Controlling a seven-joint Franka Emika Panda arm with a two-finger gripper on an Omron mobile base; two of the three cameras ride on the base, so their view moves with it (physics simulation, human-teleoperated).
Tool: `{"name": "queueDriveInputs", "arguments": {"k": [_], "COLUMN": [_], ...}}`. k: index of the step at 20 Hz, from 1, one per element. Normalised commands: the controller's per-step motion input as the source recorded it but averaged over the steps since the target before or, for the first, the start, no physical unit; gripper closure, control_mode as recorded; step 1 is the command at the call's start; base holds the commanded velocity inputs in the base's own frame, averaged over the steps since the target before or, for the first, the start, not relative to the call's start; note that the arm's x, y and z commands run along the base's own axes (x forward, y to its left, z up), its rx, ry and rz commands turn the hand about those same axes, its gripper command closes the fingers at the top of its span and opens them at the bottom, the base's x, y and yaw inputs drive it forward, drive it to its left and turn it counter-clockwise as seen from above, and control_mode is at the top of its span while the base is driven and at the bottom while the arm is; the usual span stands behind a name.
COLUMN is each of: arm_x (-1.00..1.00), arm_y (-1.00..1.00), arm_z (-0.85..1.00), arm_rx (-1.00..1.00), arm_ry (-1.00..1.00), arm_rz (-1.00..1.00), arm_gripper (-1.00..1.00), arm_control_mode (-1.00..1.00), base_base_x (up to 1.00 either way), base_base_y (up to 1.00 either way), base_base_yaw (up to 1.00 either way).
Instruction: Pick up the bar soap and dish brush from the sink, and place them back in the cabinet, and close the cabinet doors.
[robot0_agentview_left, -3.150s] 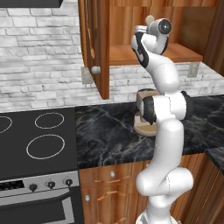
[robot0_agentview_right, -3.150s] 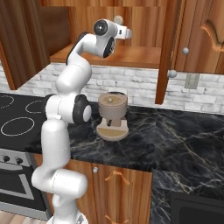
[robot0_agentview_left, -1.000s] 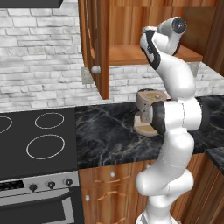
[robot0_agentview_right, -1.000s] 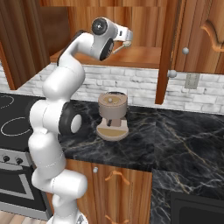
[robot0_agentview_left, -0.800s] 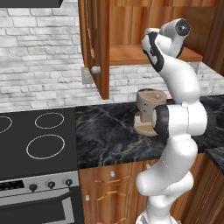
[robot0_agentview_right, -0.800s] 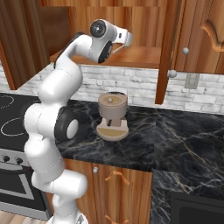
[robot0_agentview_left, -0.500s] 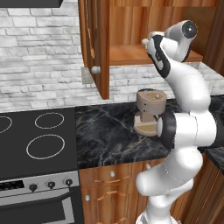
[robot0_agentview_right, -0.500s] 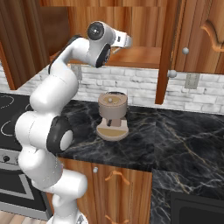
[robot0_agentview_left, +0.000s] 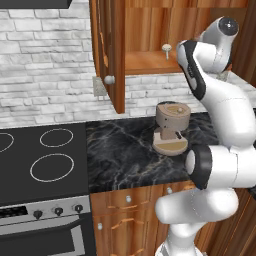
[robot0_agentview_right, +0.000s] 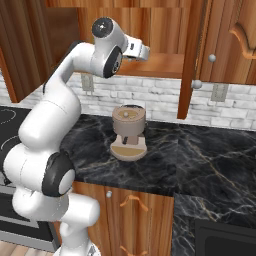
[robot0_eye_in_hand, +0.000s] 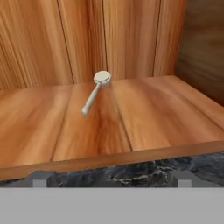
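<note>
Fingers (robot0_eye_in_hand: 109, 178) wide, empty; dish brush (robot0_eye_in_hand: 96, 91) flat on cabinet (robot0_eye_in_hand: 144, 118) shelf, head twd back wall.

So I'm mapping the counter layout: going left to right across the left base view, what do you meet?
Stove burners → open cabinet door → coffee machine → robot arm.

The dish brush (robot0_eye_in_hand: 96, 93), cream with a round head and thin pale handle, lay on the bottom board of the cabinet (robot0_eye_in_hand: 144, 127), head toward the back wall. One of the cabinet doors (robot0_agentview_left: 111, 50), reddish-brown with a small round pale knob, stood swung open at the left, another (robot0_agentview_right: 192, 60) at the right.
</note>
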Motion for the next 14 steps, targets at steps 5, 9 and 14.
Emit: {"name": "queueDriveInputs", "arguments": {"k": [5, 9, 14], "arm_x": [-0.79, -0.74, -0.87], "arm_y": [0.00, 0.00, 0.00], "arm_z": [-0.11, -0.20, -0.21], "arm_rx": [0.00, 0.00, 0.00], "arm_ry": [0.19, 0.12, 0.07], "arm_rz": [0.00, 0.00, 0.00], "arm_gripper": [-1.00, -1.00, -1.00], "arm_control_mode": [-1.00, -1.00, -1.00], "base_base_x": [0.00, 0.00, 0.00], "base_base_y": [0.00, 0.00, 0.00], "base_base_yaw": [0.00, 0.00, 0.00]}}
